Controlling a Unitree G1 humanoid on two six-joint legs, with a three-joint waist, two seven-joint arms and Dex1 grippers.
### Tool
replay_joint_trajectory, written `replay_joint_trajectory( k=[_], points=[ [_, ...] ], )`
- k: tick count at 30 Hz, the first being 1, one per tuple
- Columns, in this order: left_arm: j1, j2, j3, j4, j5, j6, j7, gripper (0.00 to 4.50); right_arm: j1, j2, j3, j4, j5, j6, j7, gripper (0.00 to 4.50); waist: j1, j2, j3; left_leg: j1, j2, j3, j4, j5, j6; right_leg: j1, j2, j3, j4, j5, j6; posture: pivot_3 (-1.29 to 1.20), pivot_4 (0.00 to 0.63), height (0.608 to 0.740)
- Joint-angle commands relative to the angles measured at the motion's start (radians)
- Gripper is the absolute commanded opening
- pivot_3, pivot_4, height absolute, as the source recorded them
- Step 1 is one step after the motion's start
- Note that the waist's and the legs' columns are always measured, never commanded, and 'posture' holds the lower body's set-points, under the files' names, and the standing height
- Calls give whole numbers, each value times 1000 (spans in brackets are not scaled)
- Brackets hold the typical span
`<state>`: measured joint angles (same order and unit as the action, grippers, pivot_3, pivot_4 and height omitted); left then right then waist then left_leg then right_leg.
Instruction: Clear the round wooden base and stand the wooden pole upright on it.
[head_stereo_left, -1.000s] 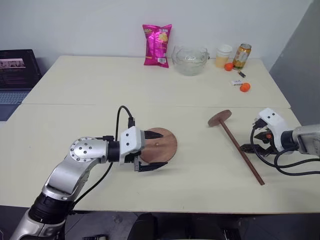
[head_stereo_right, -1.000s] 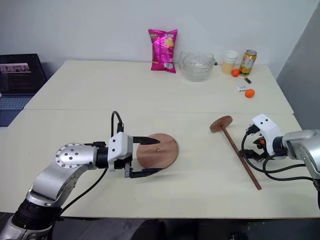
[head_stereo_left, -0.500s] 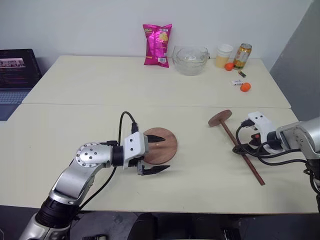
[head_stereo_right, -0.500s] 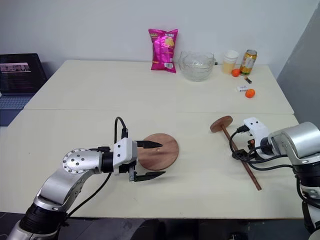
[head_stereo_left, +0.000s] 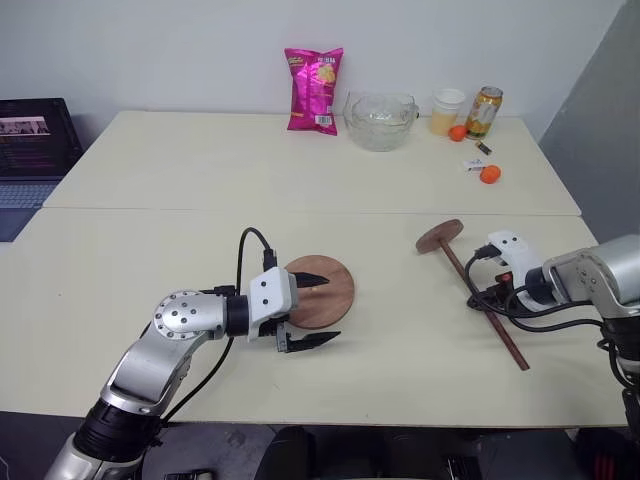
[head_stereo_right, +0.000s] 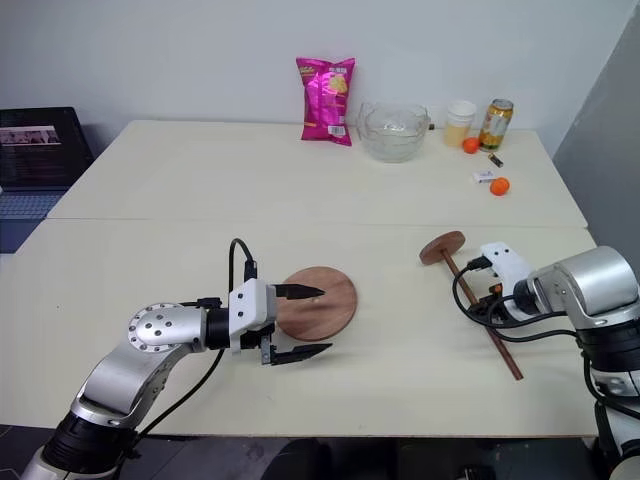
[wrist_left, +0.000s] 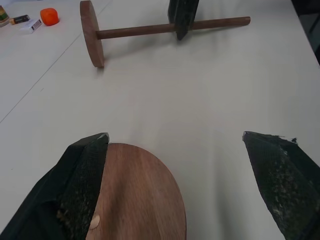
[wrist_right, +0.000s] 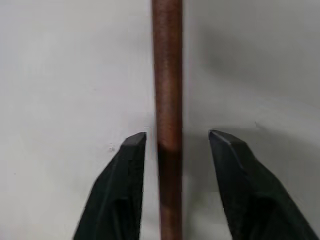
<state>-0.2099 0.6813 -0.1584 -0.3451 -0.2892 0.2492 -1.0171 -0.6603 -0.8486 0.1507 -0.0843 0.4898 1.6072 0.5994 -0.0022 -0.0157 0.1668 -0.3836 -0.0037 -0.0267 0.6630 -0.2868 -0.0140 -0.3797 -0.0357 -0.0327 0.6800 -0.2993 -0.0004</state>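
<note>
The round wooden base (head_stereo_left: 337, 293) lies flat near the table's front, with nothing on it but a small pale spot at its centre. My left gripper (head_stereo_left: 332, 307) is open at the base's left edge, one finger over the disc and the other in front of it. The wooden pole (head_stereo_left: 456, 264) lies on the table to the right, with its end disc (head_stereo_left: 440, 236) pointing away from me. My right gripper (wrist_right: 177, 136) points down over the shaft (wrist_right: 167, 75). It is open, with its fingers (wrist_right: 125, 170) straddling the pole and a small gap on each side.
At the table's far edge stand a pink snack bag (head_stereo_left: 314, 90), a glass bowl (head_stereo_left: 380, 120), a cup (head_stereo_left: 448, 110) and a can (head_stereo_left: 484, 110). Two small orange things (head_stereo_left: 489, 174) and a little box (head_stereo_left: 472, 164) lie near them. A laptop (head_stereo_left: 30, 150) sits at the far left.
My right gripper has moved left and down from beside the pole to over its shaft, and its fingers have narrowed around it. The left gripper has stayed at the base.
</note>
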Motion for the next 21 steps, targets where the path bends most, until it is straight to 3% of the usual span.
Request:
replay_joint_trajectory(
  k=[1, 5, 14, 21],
  points=[
    [1, 3, 8, -26, -3, -15, -1, 4500, -38, 5, -16, 16, 28, 7, -18, 1019, 0, 0, 0, 0, 0, 0, 0, 0, 0, 0, 0, 0, 0, 0, 0, 0, 150, 740],
    [9, 8, 15, -27, -6, -13, -2, 4500, -55, 22, -29, 48, 52, 7, -38, 211, 0, 0, 0, 0, 0, 0, 0, 0, 0, 0, 0, 0, 0, 0, 0, 0, 150, 740],
    [1, 38, 52, -15, -24, -3, -10, 4500, -104, 62, -118, 130, 177, 7, -131, 211, -1, 0, 0, 0, 0, 0, 0, 0, 0, 0, 0, 0, 0, 0, 0, 0, 150, 740],
    [57, 99, 236, -27, -115, 78, 6, 4500, -163, 232, -300, 17, 244, -37, -203, 211, -6, 0, 0, 0, 1, 0, -1, 0, 0, -1, 1, 0, 1, 0, 0, 0, 150, 740]
  ],
)
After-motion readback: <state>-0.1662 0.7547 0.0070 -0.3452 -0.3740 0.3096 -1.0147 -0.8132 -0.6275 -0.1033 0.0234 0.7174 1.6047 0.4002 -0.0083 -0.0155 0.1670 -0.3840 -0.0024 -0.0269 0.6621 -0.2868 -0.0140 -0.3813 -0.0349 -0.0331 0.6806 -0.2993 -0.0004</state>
